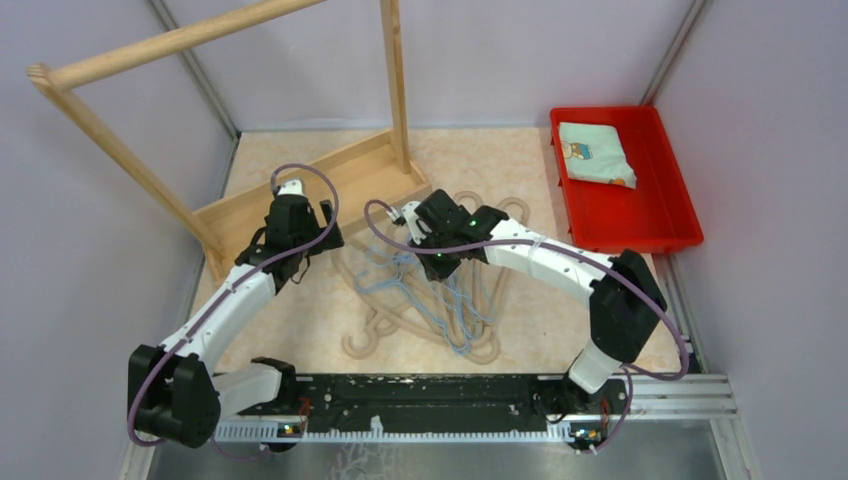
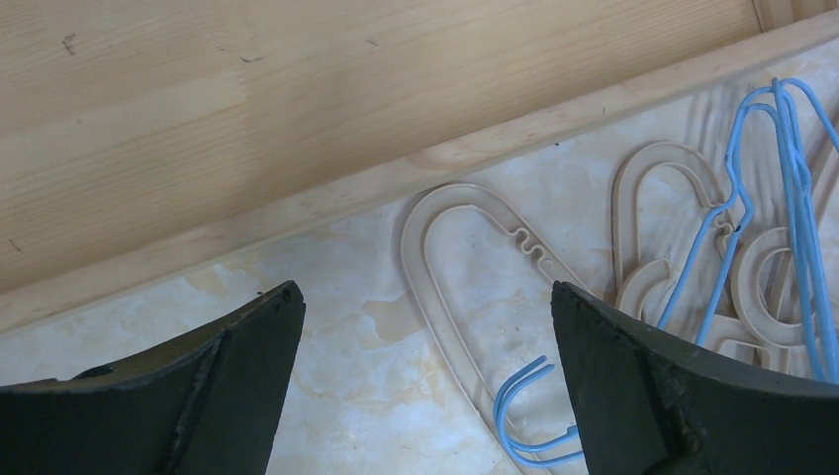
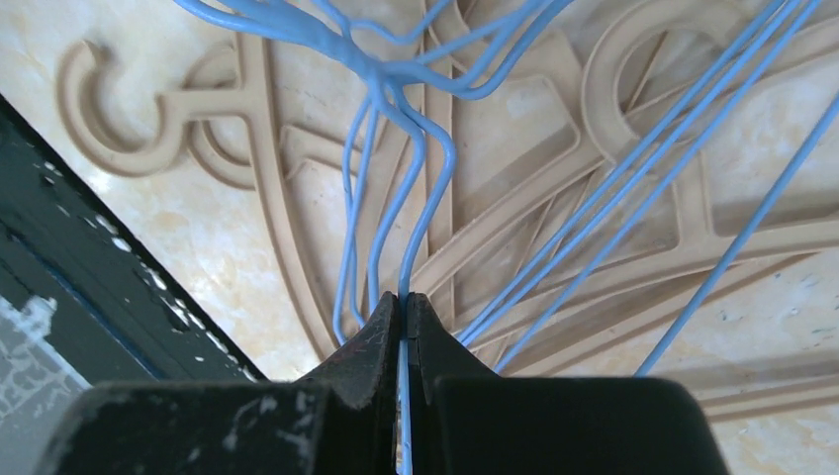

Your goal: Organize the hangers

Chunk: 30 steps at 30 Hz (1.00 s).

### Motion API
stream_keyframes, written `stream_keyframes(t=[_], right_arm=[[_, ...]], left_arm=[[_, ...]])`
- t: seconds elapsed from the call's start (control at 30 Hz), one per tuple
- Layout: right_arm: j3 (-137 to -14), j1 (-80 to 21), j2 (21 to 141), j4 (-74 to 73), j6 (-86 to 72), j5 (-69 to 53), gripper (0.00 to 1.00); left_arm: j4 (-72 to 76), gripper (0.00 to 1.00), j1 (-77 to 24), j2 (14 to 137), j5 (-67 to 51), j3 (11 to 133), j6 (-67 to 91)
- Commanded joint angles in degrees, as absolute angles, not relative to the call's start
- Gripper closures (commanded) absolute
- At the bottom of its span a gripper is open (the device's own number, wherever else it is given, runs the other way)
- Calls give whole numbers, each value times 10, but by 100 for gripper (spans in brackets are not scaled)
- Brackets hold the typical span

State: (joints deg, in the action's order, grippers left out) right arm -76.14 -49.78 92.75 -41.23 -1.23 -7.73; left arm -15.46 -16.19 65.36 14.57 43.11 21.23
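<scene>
R hand [image 3: 404,307] was clenched on one strand of a light-blue wire hanger [image 3: 384,79], prob. to pull it free, since the blue wires lay tangled over the beige hangers [image 3: 683,236] in a heap mid-worktop [image 1: 530,170], in front of the wooden rack base [image 1: 350,175]. L hand [image 2: 423,292] hung released near that base w/ nothing between its fingers, likely waiting to help. No brand or writing was legible; the print on the folded cloth [image 1: 596,152] in the red tray [image 1: 680,235] was too small to read.

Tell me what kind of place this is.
Probably a robot test cell in a lab: plain walls box in a small table, the left arm and right arm are bolted to a rail at its edge, and staged props stand ready: a wooden rack, a red bin, a pile of hangers.
</scene>
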Motion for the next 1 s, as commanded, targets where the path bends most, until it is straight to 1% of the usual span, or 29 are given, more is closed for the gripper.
stream_keyframes(t=[0.0, 0.03, 0.1, 0.2, 0.27, 0.3, 0.43, 0.5, 0.6, 0.8, 0.97], right_arm=[[-713, -500, 919, -375, -19, -69, 99], [-708, -500, 922, -373, -19, -63, 92], [-705, -501, 927, -372, -21, -52, 74], [-712, -500, 925, -368, -24, -49, 51], [-721, -500, 919, -364, -25, -45, 43], [-727, -500, 918, -364, -25, -44, 41], [-757, -500, 940, -363, -18, -47, 40], [-773, -501, 973, -363, -20, -52, 40], [-773, -500, 995, -344, -25, -55, 40], [-768, -488, 1035, -323, -40, -62, 46], [-766, -480, 1033, -315, -49, -52, 47]], left_arm=[[-146, 0, -160, 648, 154, 431, 212], [-148, 0, -160, 648, 155, 431, 212], [-151, 0, -160, 646, 155, 430, 211], [-152, 0, -160, 643, 160, 426, 211], [-150, 0, -160, 641, 162, 423, 213], [-149, 0, -160, 642, 162, 421, 214], [-141, 0, -160, 649, 159, 418, 220], [-138, 0, -160, 655, 158, 419, 221], [-138, 0, -160, 659, 157, 424, 219], [-142, 0, -159, 656, 171, 424, 199], [-143, 0, -159, 657, 172, 419, 197]])
